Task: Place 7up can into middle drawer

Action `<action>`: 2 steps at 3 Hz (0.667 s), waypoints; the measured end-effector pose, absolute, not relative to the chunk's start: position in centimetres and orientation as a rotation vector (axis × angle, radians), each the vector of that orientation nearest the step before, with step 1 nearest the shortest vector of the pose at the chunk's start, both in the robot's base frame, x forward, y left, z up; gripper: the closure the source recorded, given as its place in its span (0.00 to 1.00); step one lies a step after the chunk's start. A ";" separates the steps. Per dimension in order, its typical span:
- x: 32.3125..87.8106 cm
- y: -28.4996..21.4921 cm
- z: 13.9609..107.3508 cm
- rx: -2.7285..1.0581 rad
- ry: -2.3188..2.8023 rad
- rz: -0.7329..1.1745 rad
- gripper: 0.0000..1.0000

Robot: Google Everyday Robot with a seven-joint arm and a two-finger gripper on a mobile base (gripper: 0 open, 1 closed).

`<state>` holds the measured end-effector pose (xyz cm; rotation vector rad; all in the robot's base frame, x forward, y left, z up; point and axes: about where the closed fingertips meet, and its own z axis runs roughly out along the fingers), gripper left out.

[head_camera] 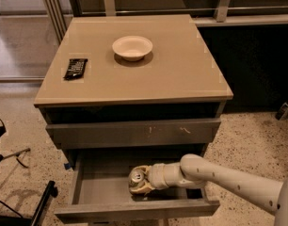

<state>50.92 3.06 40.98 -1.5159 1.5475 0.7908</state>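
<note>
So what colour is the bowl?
Bowl: off-white, camera view; gripper holds 7up can inside middle drawer.

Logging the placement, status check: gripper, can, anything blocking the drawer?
Gripper inside open middle drawer, shut on 7up can. Can upright over drawer floor. No obstruction seen.

middle drawer (pixel 100 193): pulled out, reachable from above, left part of floor is left free | right part: taken by the gripper (pixel 143 181), closed around the 7up can (pixel 136 176), and by the arm (pixel 228 179) crossing the right side | rear: covered by the scratched drawer front (pixel 134 132) above
</note>
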 end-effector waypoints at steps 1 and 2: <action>50.8 3.4 40.6 -1.524 1.552 0.792 0.81; 50.8 3.4 40.5 -1.524 1.552 0.792 0.58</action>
